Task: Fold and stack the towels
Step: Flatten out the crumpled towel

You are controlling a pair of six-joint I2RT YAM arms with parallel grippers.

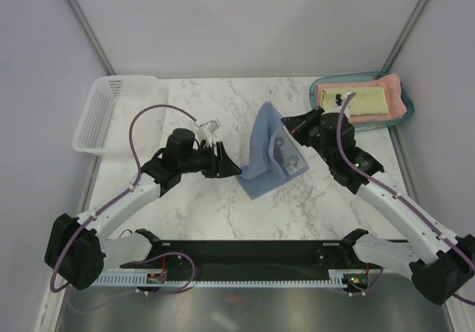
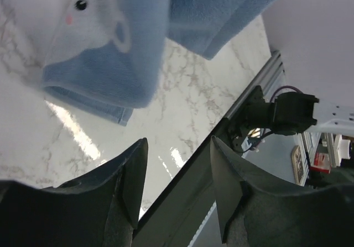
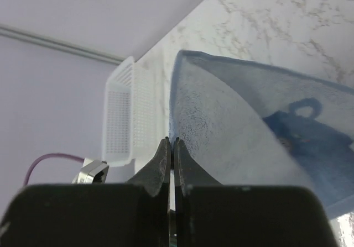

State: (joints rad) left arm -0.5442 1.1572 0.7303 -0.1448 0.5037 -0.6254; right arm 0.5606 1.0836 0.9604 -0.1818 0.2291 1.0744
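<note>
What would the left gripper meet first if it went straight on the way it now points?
Most likely the hanging grey-blue towel, which lies ahead of the open left gripper; the exact depth is unclear.

Your left gripper (image 2: 178,146) is holding its jaws apart, gripping nothing. Beyond its fingertips, the grey-blue towel (image 2: 221,15) is filling the top of your view over the marble table (image 2: 193,98), its white print (image 2: 66,37) showing a black eye and a pink cheek.
</note>
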